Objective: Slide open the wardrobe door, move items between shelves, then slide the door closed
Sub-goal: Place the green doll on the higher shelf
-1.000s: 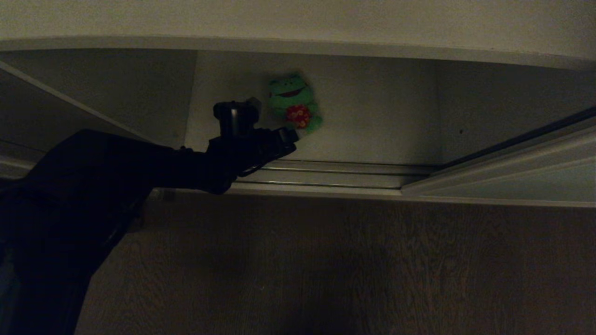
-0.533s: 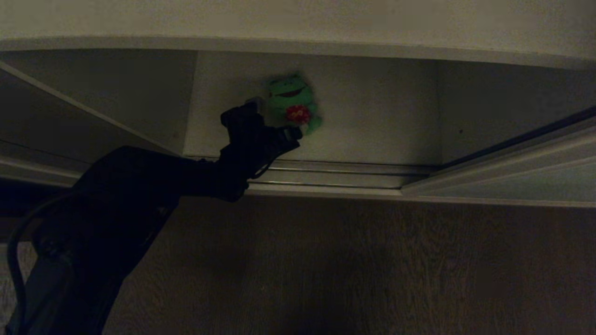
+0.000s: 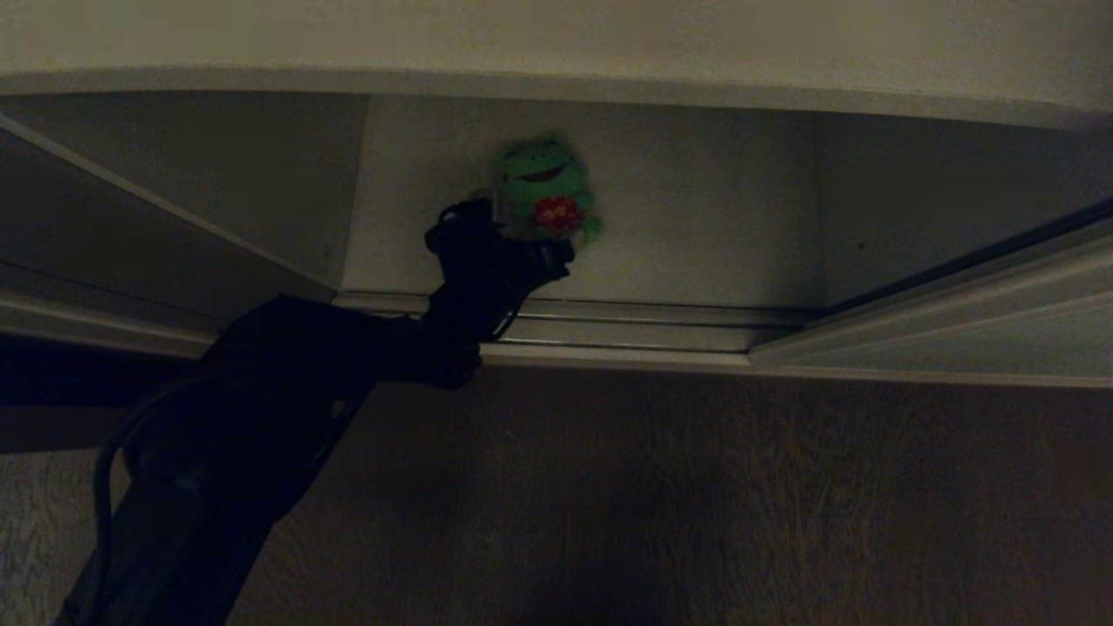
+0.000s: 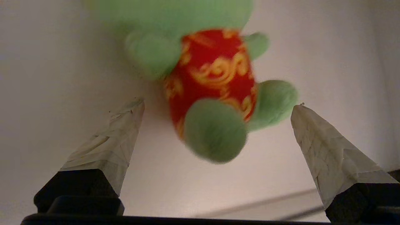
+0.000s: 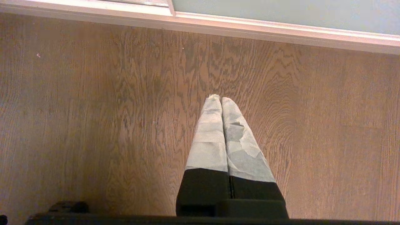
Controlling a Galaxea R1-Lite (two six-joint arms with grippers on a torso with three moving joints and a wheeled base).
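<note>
White shelf (image 3: 696, 235) held green frog toy (image 4: 215, 84), w/ left gripper (image 4: 215, 103) spread wide around it, not gripping; right gripper (image 5: 221, 99) pinched closed.

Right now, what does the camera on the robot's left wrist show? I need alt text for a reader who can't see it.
A green plush frog with a red, gold-patterned belly lies on a plain white shelf, seen close up. The left gripper is open, its two pale taped fingers standing on either side of the frog's feet without touching them.
</note>
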